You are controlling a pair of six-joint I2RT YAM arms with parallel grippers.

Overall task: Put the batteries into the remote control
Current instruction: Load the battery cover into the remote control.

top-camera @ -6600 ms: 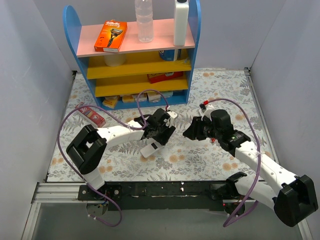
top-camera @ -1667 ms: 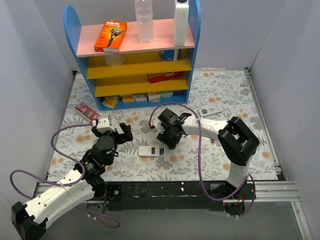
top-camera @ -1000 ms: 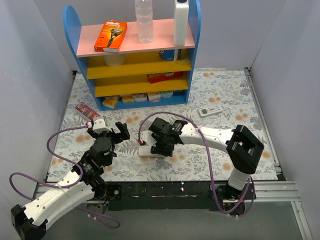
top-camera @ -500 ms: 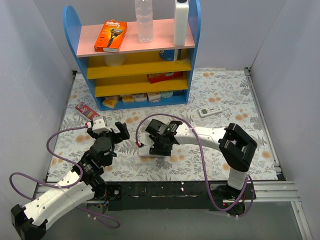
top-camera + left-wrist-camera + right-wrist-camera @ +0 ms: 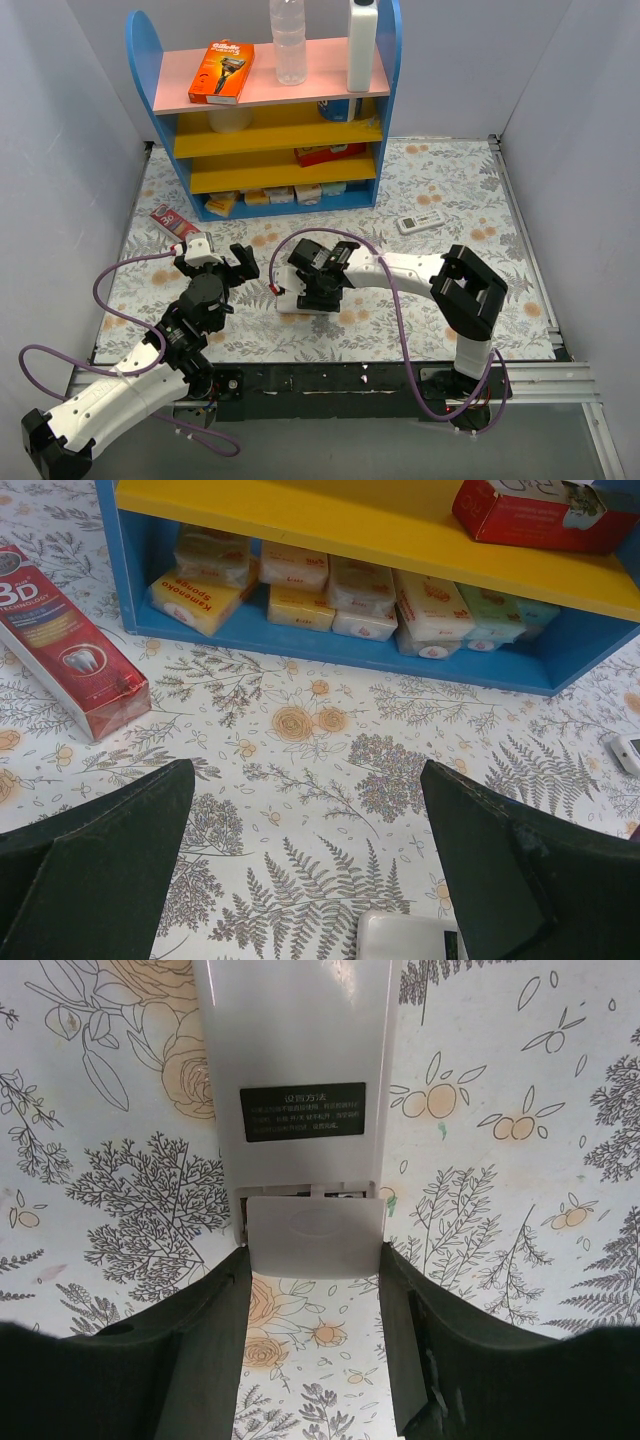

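Observation:
The remote control (image 5: 295,1060) lies white back up on the flowered cloth, a black label on its middle. Its battery cover (image 5: 313,1235) sits slid partly off the end, with a thin dark slot showing behind it. My right gripper (image 5: 315,1255) is shut on that cover, one finger against each side. From above, the right gripper (image 5: 308,290) hides most of the remote control (image 5: 290,303). My left gripper (image 5: 215,262) hangs wide open, left of the remote and holding nothing; the remote's corner (image 5: 400,935) shows low between its fingers (image 5: 120,840). The batteries are out of view.
A blue shelf unit (image 5: 385,120) stands at the back with wrapped bars of soap on its lowest board. A red toothpaste box (image 5: 180,228) lies at the left. A second small white remote (image 5: 419,222) rests to the right.
Over the last two seconds the right gripper came down and left onto the remote's end. In the last second it only edged a little left. The left arm has held still.

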